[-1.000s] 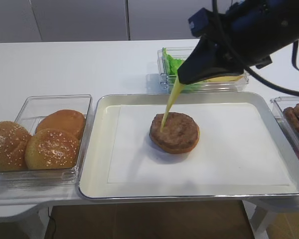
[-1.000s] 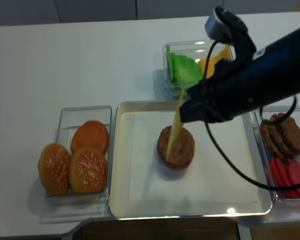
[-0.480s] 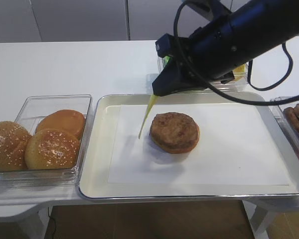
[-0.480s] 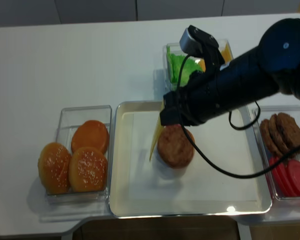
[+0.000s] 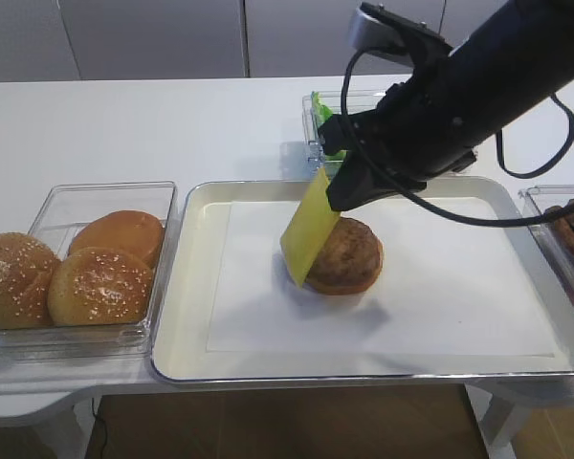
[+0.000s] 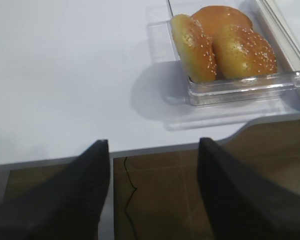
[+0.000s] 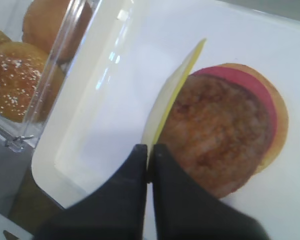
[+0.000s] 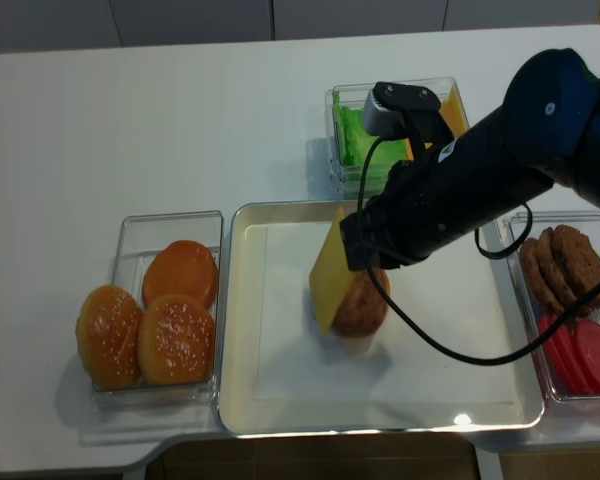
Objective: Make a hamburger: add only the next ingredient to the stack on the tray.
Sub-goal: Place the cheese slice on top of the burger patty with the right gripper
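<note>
The right fingers (image 7: 149, 157) are pinched tight on the top edge of the thin square slice of yellow cheese (image 5: 308, 229), which hangs down from them, tilted, w/ its lower corner at the left side of the stack. In the right wrist view the slice (image 7: 172, 95) shows nearly edge-on, its lower part touching or just beside the left rim of the round brown meat patty (image 7: 217, 132); can't tell which. Under the patty that view shows a red slice (image 7: 257, 87) and the flat golden-brown bun bottom (image 7: 281, 120). The stack (image 5: 349, 256) sits about mid-way on the white paper sheet (image 5: 440, 296) lining the large rectangular silver metal tray (image 5: 187, 325), partly hidden by the cheese in both high views. The black right arm (image 8: 490, 170) reaches in from the right, over the tray's far rim. Behind it, a clear plastic container w/ green lettuce leaves (image 8: 355, 135) and more yellow slices. Left of the tray, a clear plastic container (image 5: 67, 206) holding sesame-topped domed buns (image 5: 100, 285). At right, a container w/ brown patties (image 8: 565, 265) and red slices (image 8: 580, 355). All on the white surface (image 5: 153, 124). The left fingers (image 6: 152, 192) are spread wide w/ nothing between them, well apart from the tray, over the near-left edge of the surface.
</note>
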{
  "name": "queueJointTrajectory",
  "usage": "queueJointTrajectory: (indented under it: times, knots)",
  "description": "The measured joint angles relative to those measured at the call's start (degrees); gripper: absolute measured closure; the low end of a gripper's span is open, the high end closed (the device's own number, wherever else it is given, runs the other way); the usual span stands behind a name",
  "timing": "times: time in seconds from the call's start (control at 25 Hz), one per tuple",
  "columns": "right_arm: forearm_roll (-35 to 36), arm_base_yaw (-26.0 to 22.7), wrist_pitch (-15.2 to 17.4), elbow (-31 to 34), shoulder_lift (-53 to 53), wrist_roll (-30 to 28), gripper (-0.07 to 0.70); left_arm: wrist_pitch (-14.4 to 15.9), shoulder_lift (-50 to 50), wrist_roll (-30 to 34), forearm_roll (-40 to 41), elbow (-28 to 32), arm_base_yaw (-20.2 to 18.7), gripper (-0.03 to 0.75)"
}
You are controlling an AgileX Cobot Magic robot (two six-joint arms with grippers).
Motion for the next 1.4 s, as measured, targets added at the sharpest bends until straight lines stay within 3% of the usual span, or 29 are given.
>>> queueJointTrajectory:
  times: [0.48, 1.4]
  knots:
    - [-11.42, 0.09, 0.34, 0.0, 0.0, 9.73, 0.621, 0.0, 0.0, 0.0, 0.0, 0.0, 0.0, 0.3]
    - [-12.65, 0.09, 1.52, 0.0, 2.94, 12.87, 0.617, 0.0, 0.0, 0.0, 0.0, 0.0, 0.0, 0.3]
